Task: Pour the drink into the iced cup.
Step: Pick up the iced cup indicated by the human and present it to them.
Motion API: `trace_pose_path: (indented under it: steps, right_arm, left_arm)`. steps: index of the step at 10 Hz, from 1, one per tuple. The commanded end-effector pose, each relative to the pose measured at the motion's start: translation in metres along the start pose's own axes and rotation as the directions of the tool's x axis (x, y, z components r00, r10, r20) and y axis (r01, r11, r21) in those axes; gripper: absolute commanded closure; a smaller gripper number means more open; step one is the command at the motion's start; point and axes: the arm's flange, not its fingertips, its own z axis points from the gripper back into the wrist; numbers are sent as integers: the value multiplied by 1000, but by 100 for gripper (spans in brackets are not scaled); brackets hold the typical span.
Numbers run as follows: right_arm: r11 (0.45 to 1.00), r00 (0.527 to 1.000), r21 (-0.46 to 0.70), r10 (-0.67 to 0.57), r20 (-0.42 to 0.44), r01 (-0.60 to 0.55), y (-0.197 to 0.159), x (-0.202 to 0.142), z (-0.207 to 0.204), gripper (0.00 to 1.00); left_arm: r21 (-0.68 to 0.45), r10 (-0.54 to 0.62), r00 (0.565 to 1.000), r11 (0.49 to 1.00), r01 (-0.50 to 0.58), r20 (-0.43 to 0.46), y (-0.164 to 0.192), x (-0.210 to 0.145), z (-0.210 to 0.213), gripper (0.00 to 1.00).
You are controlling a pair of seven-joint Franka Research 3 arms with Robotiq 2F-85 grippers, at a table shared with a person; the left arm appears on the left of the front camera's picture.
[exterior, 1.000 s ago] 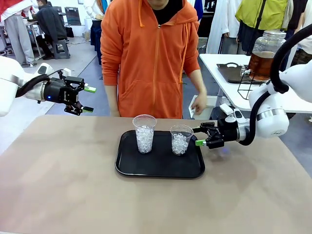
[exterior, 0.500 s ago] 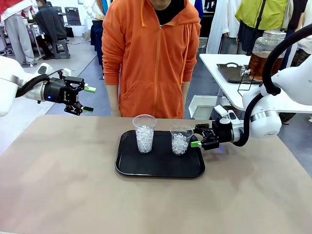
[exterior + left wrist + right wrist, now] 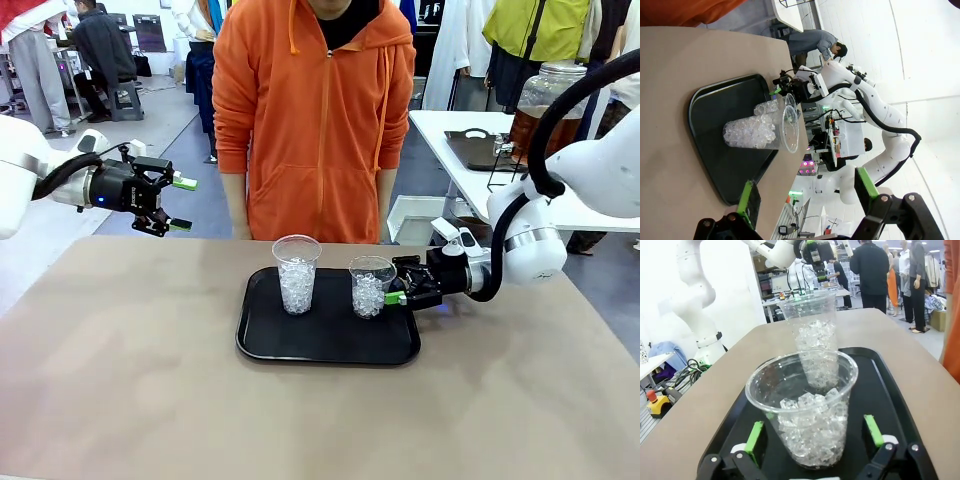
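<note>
Front view: a black tray on the bench carries a tall cup and a short cup, both holding ice. The right tool is wide open at the short cup's side. The left tool hangs open and empty at far left. The amber drink sits in a jar on a white table behind. Left wrist view: spread fingers, with the tray beyond them. Right wrist view: the short cup stands between open pads, touching neither.
</note>
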Motion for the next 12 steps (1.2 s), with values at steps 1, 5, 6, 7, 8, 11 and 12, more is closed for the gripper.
trace_pose_path:
  steps: [1,5,6,7,8,11,12]
  right_arm:
    - [999,1000,40,-14,1,14,-8,3,-5,0]
    - [999,1000,46,-26,-5,26,-13,0,-19,0]
    - [999,1000,42,-20,-6,20,-13,-1,-22,0]
    - [999,1000,45,-19,-10,20,-14,-1,-23,0]
    - [998,1000,52,-17,-13,17,-14,0,-24,0]
    - [995,1000,102,10,2,-10,-11,2,-27,18]
    - [994,1000,106,1,2,-1,-11,2,-27,18]
  left_arm:
    - [-9,-3,1000,1000,3,2,-1,0,1,0]
    - [-9,-3,1000,1000,3,2,-1,0,1,0]
    - [-9,-3,1000,1000,3,2,-1,0,1,0]
    - [-9,-3,1000,1000,3,2,-1,0,1,0]
    - [-9,-3,1000,1000,3,2,-1,0,1,0]
    - [-9,-3,1000,1000,3,2,-1,0,1,0]
    - [-9,-3,1000,1000,3,2,-1,0,1,0]
